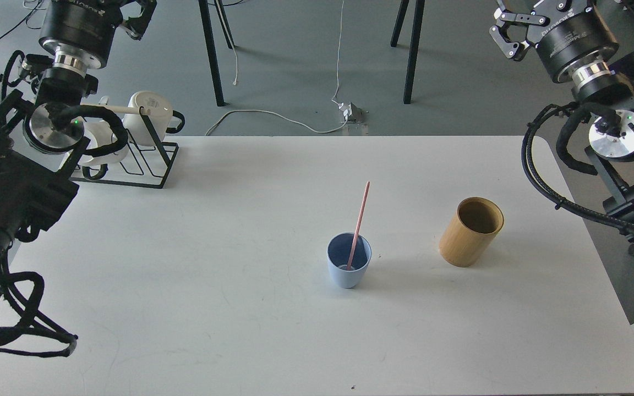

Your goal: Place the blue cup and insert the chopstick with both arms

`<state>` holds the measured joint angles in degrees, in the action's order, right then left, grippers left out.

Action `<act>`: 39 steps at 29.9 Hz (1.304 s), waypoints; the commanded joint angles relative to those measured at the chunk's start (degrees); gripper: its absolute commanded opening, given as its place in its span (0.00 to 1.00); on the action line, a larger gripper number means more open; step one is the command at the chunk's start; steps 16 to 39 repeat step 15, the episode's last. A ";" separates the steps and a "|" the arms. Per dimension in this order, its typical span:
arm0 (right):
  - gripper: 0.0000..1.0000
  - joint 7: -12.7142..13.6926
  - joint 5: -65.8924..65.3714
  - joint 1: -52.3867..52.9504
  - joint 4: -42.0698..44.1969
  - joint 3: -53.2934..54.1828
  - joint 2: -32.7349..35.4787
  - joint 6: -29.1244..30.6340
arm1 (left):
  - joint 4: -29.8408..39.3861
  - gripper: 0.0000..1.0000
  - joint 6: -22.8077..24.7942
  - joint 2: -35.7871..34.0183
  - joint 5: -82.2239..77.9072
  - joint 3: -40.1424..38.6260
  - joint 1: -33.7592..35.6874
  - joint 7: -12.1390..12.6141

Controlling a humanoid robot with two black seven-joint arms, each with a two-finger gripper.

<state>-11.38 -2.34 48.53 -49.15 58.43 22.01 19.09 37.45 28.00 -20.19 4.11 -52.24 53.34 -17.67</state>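
in the head view, the blue cup (349, 267) stands upright on the white table (229, 308), a little right of the middle, and the chopstick (359, 225) stands inside it, its lower end at the cup's bottom and its long axis leaning up and slightly to the right, resting against the far rim. both my claws are raised well away from it: my left gripper (140, 17) is up at the far left corner, its fingers partly cut by the edge, so i cannot tell whether they are parted or closed; my right gripper (507, 34) is up at the far right, and its fingers look spread with nothing between them. from my right claw the cup lies down and to the left, nearer to me; from my left claw it lies down and far to the right. the right claw is the nearer of the two. i judge the task done as it lies, cup placed and stick in. beside the cup, between it and my right claw, stands the bamboo cup (471, 231), apart from it; it would lie in the way of a low reach. under my left claw is the black wire rack (149, 159) with white mugs (149, 110), well apart from the cup.
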 commanded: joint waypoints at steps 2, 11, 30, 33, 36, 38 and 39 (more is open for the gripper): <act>0.99 0.40 7.26 0.16 10.90 3.45 -3.99 7.17 | -0.01 1.00 0.00 0.85 0.37 0.04 -0.25 0.00; 0.99 0.31 8.05 -0.01 15.05 3.45 -4.96 8.91 | -0.01 1.00 0.00 1.46 1.24 -0.05 -0.87 -0.17; 0.99 0.05 8.05 -0.10 16.10 3.36 -5.04 8.91 | -0.01 1.00 0.00 1.46 2.21 0.04 -1.13 -0.17; 0.99 0.05 8.05 -0.10 16.10 3.36 -5.04 8.91 | -0.01 1.00 0.00 1.46 2.21 0.04 -1.13 -0.17; 0.99 0.05 8.05 -0.10 16.10 3.36 -5.04 8.91 | -0.01 1.00 0.00 1.46 2.21 0.04 -1.13 -0.17; 0.99 0.05 8.05 -0.10 16.10 3.36 -5.04 8.91 | -0.01 1.00 0.00 1.46 2.21 0.04 -1.13 -0.17; 0.99 0.05 8.05 -0.10 16.10 3.36 -5.04 8.91 | -0.01 1.00 0.00 1.46 2.21 0.04 -1.13 -0.17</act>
